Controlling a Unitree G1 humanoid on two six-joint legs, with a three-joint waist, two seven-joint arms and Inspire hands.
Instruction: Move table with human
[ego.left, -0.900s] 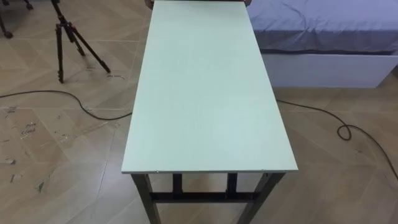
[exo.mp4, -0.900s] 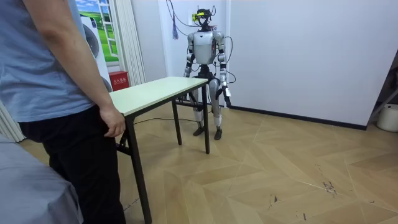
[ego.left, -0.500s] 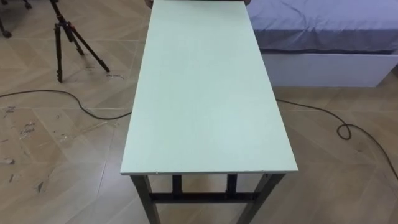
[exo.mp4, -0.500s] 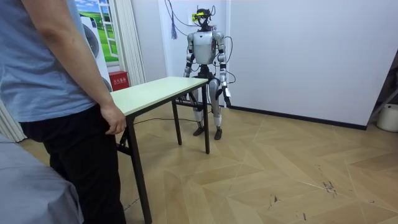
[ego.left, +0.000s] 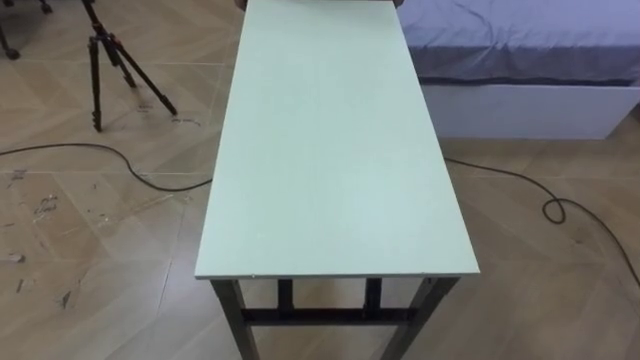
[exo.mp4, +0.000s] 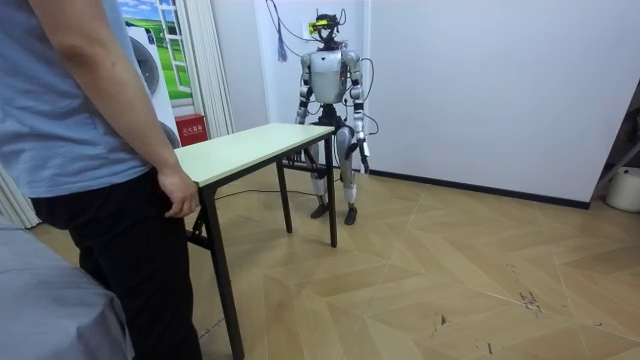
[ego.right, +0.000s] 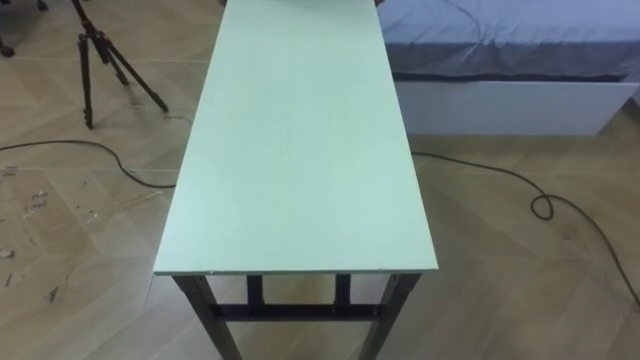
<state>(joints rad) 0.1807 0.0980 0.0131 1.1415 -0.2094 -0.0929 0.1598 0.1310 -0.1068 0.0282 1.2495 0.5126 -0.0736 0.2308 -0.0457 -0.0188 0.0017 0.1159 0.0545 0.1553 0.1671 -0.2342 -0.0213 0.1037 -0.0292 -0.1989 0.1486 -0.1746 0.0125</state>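
Standing at one short end of the table (ego.left: 330, 150), the robot hangs its left hand (exo.mp4: 365, 152) by its thigh; its fingers are open. A person's hand (exo.mp4: 180, 195) is at the opposite end. Best grasp the near edge evenly, then lift level.

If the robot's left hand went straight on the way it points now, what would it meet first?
Probably the floor: the left hand hangs pointing down, beside the table, and nothing shows beneath it.

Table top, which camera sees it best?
The left eye view: it looks down on the table, its pale top nearly whole. The right eye view shows much the same. The room view sees it slantwise, a person's hand at one end.
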